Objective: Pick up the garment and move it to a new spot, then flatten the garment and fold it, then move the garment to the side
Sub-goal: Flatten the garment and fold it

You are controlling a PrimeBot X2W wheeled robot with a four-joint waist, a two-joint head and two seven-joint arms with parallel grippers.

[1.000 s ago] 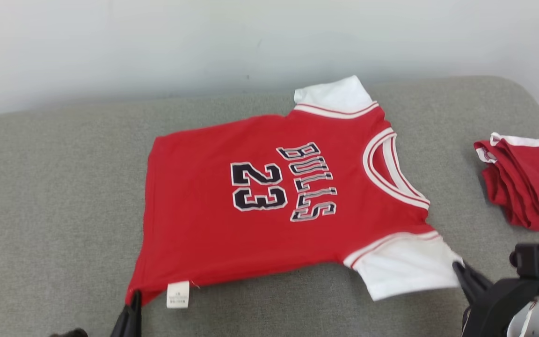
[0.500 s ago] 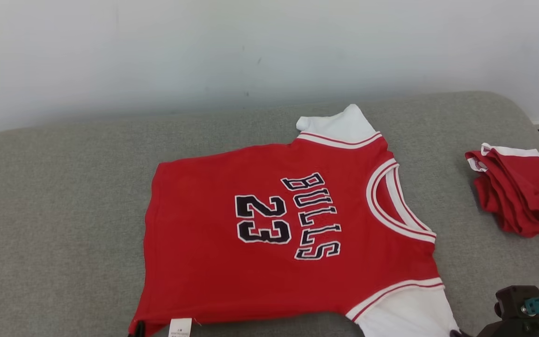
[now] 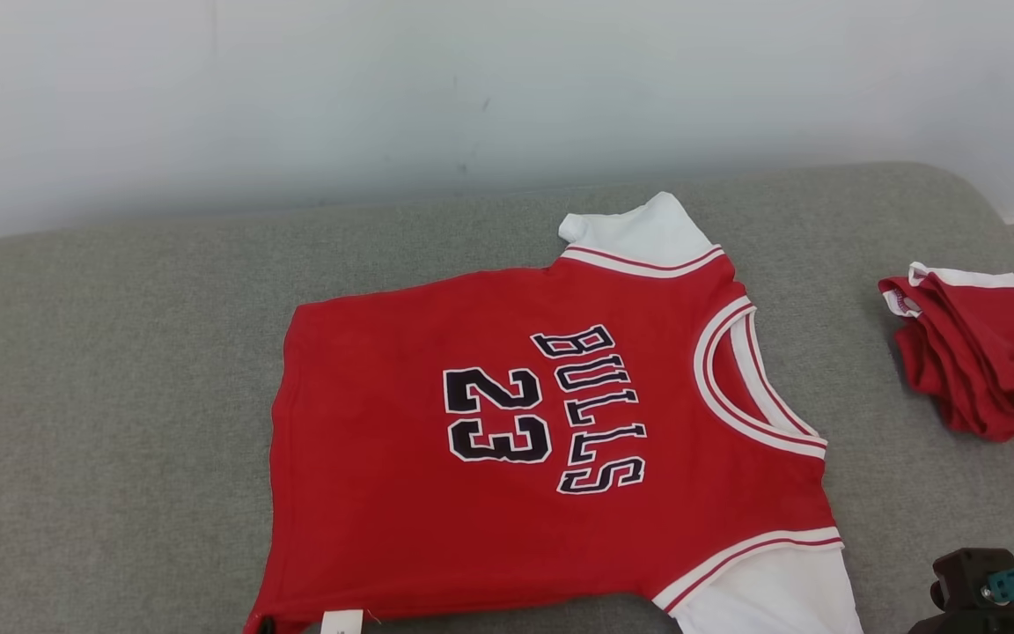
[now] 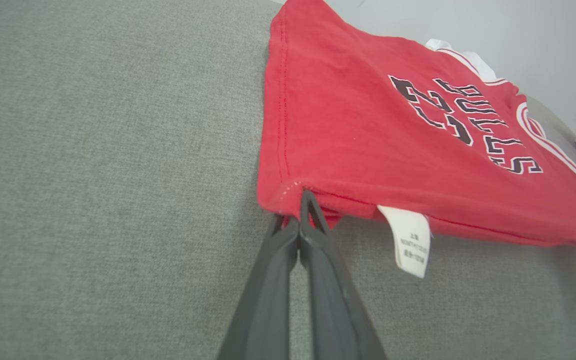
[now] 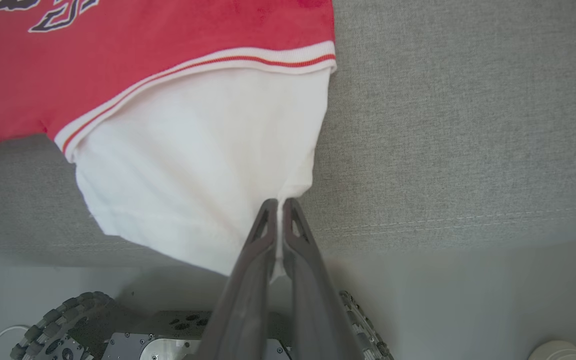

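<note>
Drawn nearer the front edge of the grey cushion (image 3: 120,352), the garment (image 3: 366,493) lies flat, left tool (image 4: 302,212) clamped on its hem corner (image 4: 280,192), right tool (image 5: 280,205) clamped on its white sleeve (image 5: 193,175), presumably tensioning out wrinkles.

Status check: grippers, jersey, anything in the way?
Left gripper shut on jersey hem corner; right gripper shut on its white sleeve. Jersey flat on grey cushion, print up. Second red garment off right, apart, not blocking.

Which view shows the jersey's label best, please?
Left wrist view: the label hangs whole and close. The head view crops it at the bottom edge; the right wrist view faces the sleeve.
</note>
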